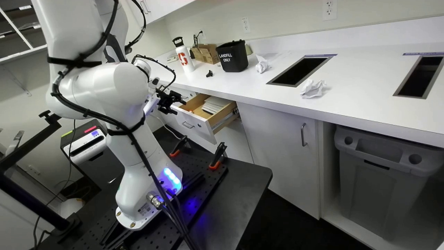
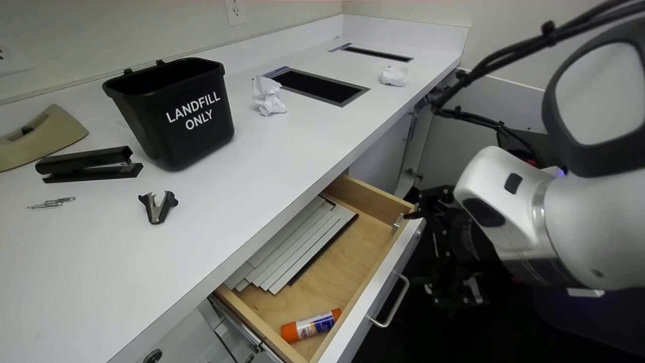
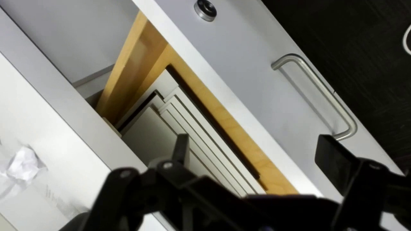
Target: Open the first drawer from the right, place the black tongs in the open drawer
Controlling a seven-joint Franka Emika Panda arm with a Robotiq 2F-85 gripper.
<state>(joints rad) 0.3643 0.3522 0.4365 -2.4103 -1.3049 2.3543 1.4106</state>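
The drawer (image 2: 379,282) is pulled open, with a white front (image 1: 194,121), a bar handle (image 3: 321,89) and pale wood inside. My gripper (image 1: 179,107) is open and empty, in front of the drawer front. In the wrist view the spread fingers (image 3: 257,150) overlook the drawer's front edge; one overlaps the inside, the other lies near the handle. I cannot tell whether it touches. No long, thin black tongs can be made out. A small black, tong-like staple remover (image 2: 157,205) with metal jaws lies on the counter, also in an exterior view (image 1: 209,73).
Several pale panels (image 2: 302,247) and a glue stick (image 2: 310,325) lie in the drawer. The counter's edge overhangs its back. On the counter stand a black landfill bin (image 2: 181,111), a stapler (image 2: 90,164), a tape dispenser (image 2: 45,133), a bottle (image 1: 185,59) and crumpled paper (image 2: 268,96).
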